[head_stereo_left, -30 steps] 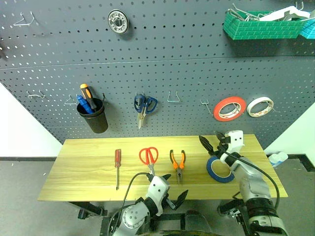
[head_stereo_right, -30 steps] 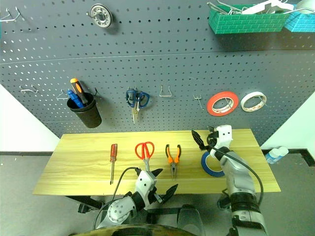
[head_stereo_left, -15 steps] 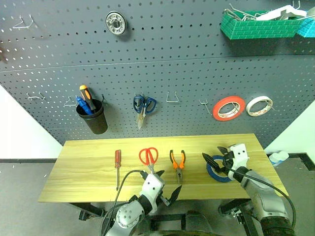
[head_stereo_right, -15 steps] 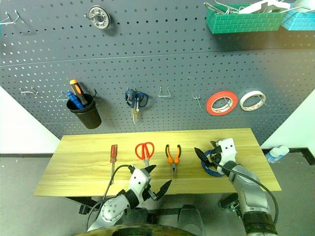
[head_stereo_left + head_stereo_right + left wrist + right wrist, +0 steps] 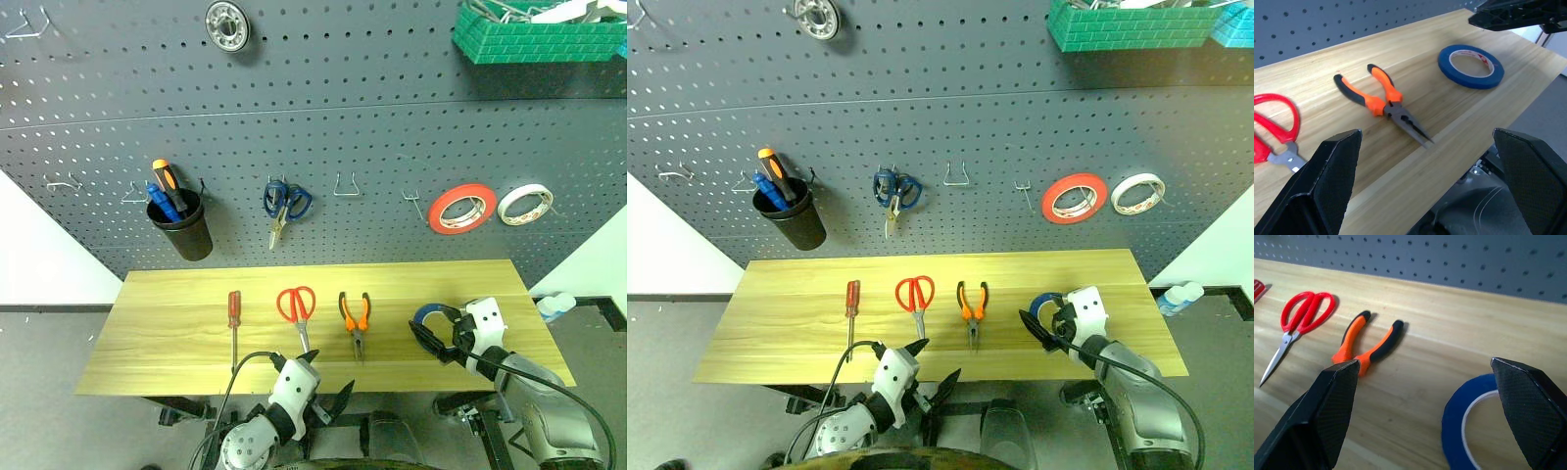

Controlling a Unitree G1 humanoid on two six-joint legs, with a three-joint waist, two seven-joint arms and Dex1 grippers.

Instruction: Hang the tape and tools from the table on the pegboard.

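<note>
The pegboard [image 5: 323, 108] is standing behind the table [image 5: 176, 333], which is bearing every task item. In a row across the table are lying the red-handled scissors [image 5: 297, 309], the pliers [image 5: 355, 318], the small screwdriver [image 5: 234, 315] and, farthest right, the blue tape [image 5: 1470, 66] (lying flat). I am holding my right gripper [image 5: 438, 335] spread wide and empty just above the tape. My left gripper [image 5: 323, 387] is hovering wide open, gripping nothing, at the table's near edge.
</note>
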